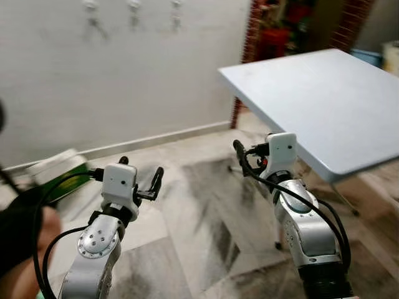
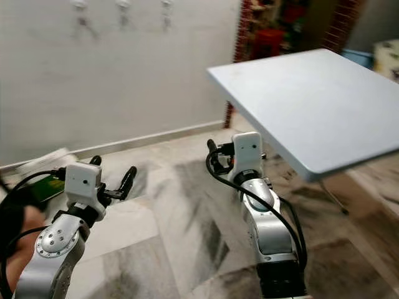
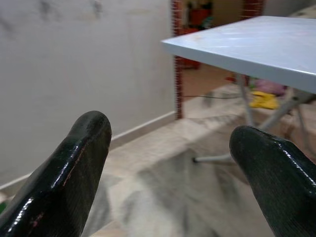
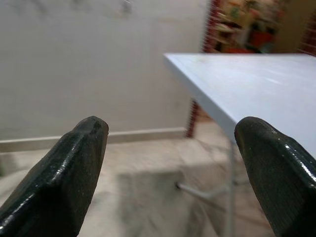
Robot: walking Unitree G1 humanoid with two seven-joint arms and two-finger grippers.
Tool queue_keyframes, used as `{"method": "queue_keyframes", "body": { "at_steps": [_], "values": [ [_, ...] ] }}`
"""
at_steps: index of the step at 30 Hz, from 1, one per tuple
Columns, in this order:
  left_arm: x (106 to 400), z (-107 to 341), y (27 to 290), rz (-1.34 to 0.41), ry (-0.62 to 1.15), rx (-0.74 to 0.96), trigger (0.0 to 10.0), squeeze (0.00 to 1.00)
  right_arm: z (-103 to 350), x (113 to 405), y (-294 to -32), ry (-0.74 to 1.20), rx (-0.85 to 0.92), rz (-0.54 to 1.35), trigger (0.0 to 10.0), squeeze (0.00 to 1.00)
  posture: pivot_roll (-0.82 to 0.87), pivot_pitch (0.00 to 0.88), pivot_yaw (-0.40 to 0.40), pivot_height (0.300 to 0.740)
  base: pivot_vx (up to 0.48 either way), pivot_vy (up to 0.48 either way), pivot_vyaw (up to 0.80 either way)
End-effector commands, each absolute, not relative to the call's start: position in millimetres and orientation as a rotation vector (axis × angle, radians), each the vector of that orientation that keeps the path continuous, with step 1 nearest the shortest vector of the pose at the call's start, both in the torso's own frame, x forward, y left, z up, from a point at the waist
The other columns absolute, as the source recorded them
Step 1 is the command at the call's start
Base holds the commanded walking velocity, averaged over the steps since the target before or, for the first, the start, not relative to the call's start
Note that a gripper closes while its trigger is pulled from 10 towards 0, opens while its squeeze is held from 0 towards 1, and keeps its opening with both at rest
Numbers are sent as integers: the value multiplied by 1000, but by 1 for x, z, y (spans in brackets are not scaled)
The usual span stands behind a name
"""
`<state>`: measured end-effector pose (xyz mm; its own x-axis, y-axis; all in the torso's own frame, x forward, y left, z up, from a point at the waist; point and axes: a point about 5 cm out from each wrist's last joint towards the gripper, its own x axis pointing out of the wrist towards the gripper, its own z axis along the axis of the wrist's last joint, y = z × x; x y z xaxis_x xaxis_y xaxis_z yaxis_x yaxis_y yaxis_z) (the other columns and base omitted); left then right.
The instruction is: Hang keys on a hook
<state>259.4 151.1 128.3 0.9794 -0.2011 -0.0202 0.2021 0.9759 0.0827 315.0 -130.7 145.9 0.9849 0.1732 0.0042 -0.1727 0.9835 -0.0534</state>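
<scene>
Both grippers, left point(image 1: 139, 177) and right point(image 4: 168, 173), are held spread and empty above a marbled floor point(image 1: 206, 224), well below and apart from the hooks point(image 1: 133, 14), three blurred shapes high on the white wall point(image 1: 93, 87). A pale table point(image 1: 324, 99) juts in beside the right gripper. Under it, the left wrist view catches something yellow point(image 3: 264, 100). No keys can be made out.

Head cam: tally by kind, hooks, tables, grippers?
Wall hooks: 3
Table: 1
Grippers: 2, left gripper and right gripper, both open and holding nothing
Total: 6
</scene>
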Motion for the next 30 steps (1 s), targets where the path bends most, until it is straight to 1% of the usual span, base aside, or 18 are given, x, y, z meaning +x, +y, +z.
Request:
{"method": "queue_keyframes", "body": {
  "at_steps": [1, 7, 15, 30],
  "values": [
    [261, 128, 150, -203, 9, 87, 10000, 0, 146, 315, -133, -13, -34, 151, 10000, 0, 18, 0, -2, 740, 0, 0, -800],
    [266, 130, 144, -212, -10, 78, 10000, 0, 148, 317, -138, -21, -15, 111, 10000, 0, 14, 0, 0, 740, 0, 0, -800],
    [272, 130, 145, -196, -15, 70, 10000, 0, 147, 317, -144, -13, -5, 82, 10000, 0, 10, 0, 2, 740, 0, 0, -800],
    [283, 119, 169, -168, 9, 102, 10000, 0, 147, 318, -146, -13, -1, 61, 10000, 0, 5, 0, 2, 740, 0, 0, -800]
  ]
}}
